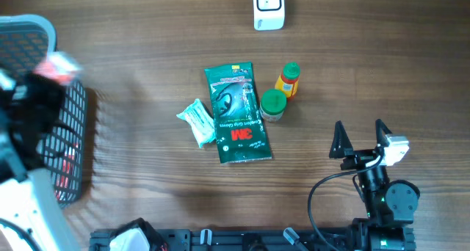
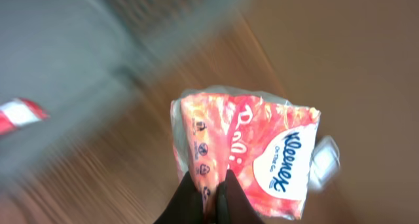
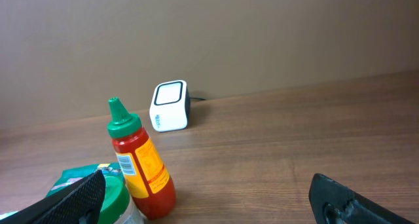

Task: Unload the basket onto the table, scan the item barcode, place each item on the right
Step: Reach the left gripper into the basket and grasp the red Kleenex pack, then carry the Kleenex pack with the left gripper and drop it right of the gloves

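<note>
Shut tight on the lower edge of an orange-and-white Kleenex tissue pack (image 2: 262,152): left hand (image 2: 211,196), dark fingertips (image 2: 190,201) almost together, only the wrapper between. Blue brand name on a white oval, turned to the wrist camera; small printed symbols just above the grip. Barcode: impossible to make out. Behind the pack, blurred wood grain and a blurred grey shape.

From overhead, heavily smeared at about ten o'clock on the worktop (image 1: 147,31): left arm with the pack, pink-white, just over the top of a wire basket (image 1: 72,137). Basket at nine o'clock, dark mesh, pale rim, something red inside, too blurred to name.

Barcode scanner (image 1: 268,7) at twelve o'clock, by the far edge, white, upright, dark-edged pale window toward six o'clock, well apart from the held pack.

Near the middle, flat on the wood: green 3M glove packet (image 1: 237,113). Just beside its nine o'clock edge, a small pale green-and-white packet (image 1: 197,122). At its two o'clock corner, a jar with a green lid (image 1: 272,104); just past that, toward one o'clock, a red sauce bottle (image 1: 288,81), green cap, yellow label, upright.

Right hand (image 1: 360,139) at five o'clock, spread wide, holding nothing, fingers pointing to twelve o'clock, well apart from jar and bottle.
</note>
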Motion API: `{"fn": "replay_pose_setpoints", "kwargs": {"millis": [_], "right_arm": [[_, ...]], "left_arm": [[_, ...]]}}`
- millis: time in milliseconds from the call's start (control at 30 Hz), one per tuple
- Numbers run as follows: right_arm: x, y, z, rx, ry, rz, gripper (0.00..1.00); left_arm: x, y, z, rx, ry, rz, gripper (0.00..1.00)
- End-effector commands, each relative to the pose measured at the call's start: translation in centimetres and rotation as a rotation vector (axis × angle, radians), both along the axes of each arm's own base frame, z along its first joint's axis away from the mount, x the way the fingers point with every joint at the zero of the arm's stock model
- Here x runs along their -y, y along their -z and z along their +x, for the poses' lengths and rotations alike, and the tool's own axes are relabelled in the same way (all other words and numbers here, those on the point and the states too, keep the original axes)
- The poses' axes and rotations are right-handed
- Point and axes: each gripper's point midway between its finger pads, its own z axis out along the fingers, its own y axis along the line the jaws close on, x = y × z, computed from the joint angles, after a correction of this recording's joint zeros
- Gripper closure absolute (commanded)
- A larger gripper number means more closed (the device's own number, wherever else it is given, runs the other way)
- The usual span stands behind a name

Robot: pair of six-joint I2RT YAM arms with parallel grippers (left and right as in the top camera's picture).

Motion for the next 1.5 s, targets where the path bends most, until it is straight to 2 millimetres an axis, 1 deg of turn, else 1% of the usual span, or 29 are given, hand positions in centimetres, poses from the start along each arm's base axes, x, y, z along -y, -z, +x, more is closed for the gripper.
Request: {"fn": "replay_pose_setpoints", "kwargs": {"millis": [0,67,100,233,267,333,400,500,533,600,633,700,767,867,900,933,967,1000,1033,1067,1100,1133,1167,1233,1300,1333,1400,1467], "right_arm": [[0.4,0.0,0.0,0.000,0.021,0.012,0.00],[0.4,0.0,0.0,0.000,0.021,0.011,0.00],[0.4,0.0,0.0,0.000,0.021,0.012,0.00],[0.4,0.0,0.0,0.000,0.021,0.012,0.00],[0.4,0.0,0.0,0.000,0.021,0.012,0.00],[0.4,0.0,0.0,0.000,0.021,0.012,0.00],[0.4,0.0,0.0,0.000,0.021,0.012,0.00],[0.4,0.0,0.0,0.000,0.021,0.012,0.00],[0.4,0.0,0.0,0.000,0.021,0.012,0.00],[0.4,0.0,0.0,0.000,0.021,0.012,0.00],[0.4,0.0,0.0,0.000,0.021,0.012,0.00],[0.4,0.0,0.0,0.000,0.021,0.012,0.00],[0.4,0.0,0.0,0.000,0.021,0.012,0.00],[0.4,0.0,0.0,0.000,0.021,0.011,0.00],[0.4,0.0,0.0,0.000,0.021,0.012,0.00],[0.4,0.0,0.0,0.000,0.021,0.012,0.00],[0.4,0.0,0.0,0.000,0.021,0.012,0.00],[0.4,0.0,0.0,0.000,0.021,0.012,0.00],[0.4,0.0,0.0,0.000,0.021,0.012,0.00],[0.4,0.0,0.0,0.000,0.021,0.012,0.00],[0.4,0.0,0.0,0.000,0.021,0.012,0.00],[0.4,0.0,0.0,0.000,0.021,0.012,0.00],[0.4,0.0,0.0,0.000,0.021,0.012,0.00],[0.4,0.0,0.0,0.000,0.021,0.012,0.00],[0.4,0.0,0.0,0.000,0.021,0.012,0.00],[0.4,0.0,0.0,0.000,0.021,0.012,0.00],[0.4,0.0,0.0,0.000,0.021,0.012,0.00],[0.4,0.0,0.0,0.000,0.021,0.012,0.00]], "left_arm": [[6.8,0.6,-0.7,-0.049,0.264,0.055,0.96],[9.5,1.7,-0.9,-0.090,0.348,0.060,0.96],[11.6,2.8,-1.0,-0.115,0.403,0.047,0.96],[18.0,6.9,-1.6,-0.171,0.626,0.051,0.96],[20.1,8.2,-1.7,-0.173,0.694,0.056,0.96],[22.7,10.0,-2.0,-0.179,0.754,0.042,0.96],[25.8,12.5,-2.6,-0.202,0.818,0.022,0.96],[29.4,15.5,-3.6,-0.230,0.905,0.021,0.96],[30.8,16.6,-3.8,-0.233,0.945,0.026,0.96],[33.3,18.4,-3.8,-0.238,1.000,0.034,0.96],[34.7,19.7,-3.6,-0.248,1.025,0.039,0.96],[35.9,21.7,-3.6,-0.277,1.045,0.048,0.96],[36.6,24.4,-4.1,-0.348,1.047,0.057,0.96],[37.0,27.6,-5.2,-0.448,1.042,0.062,0.86],[37.1,28.1,-5.6,-0.469,1.051,0.062,0.81],[37.1,28.3,-5.7,-0.474,1.053,0.065,0.76],[37.2,28.0,-5.6,-0.466,1.054,0.062,0.67],[37.3,27.4,-5.3,-0.447,1.052,0.056,0.55],[37.5,26.5,-4.8,-0.420,1.051,0.049,0.44],[37.6,25.2,-4.1,-0.383,1.047,0.038,0.34],[37.9,22.2,-2.6,-0.298,1.033,0.014,0.21],[37.7,19.3,-1.2,-0.208,1.031,0.012,0.18],[37.3,17.6,-0.3,-0.156,1.010,0.019,0.17],[36.3,15.0,0.9,-0.084,0.972,0.034,0.15],[35.3,12.6,1.5,-0.017,0.967,0.044,0.14],[34.2,11.1,1.6,0.018,0.944,0.041,0.14],[32.2,8.8,1.7,0.072,0.895,0.048,0.13],[30.7,7.4,1.5,0.112,0.891,0.096,0.14]]}}
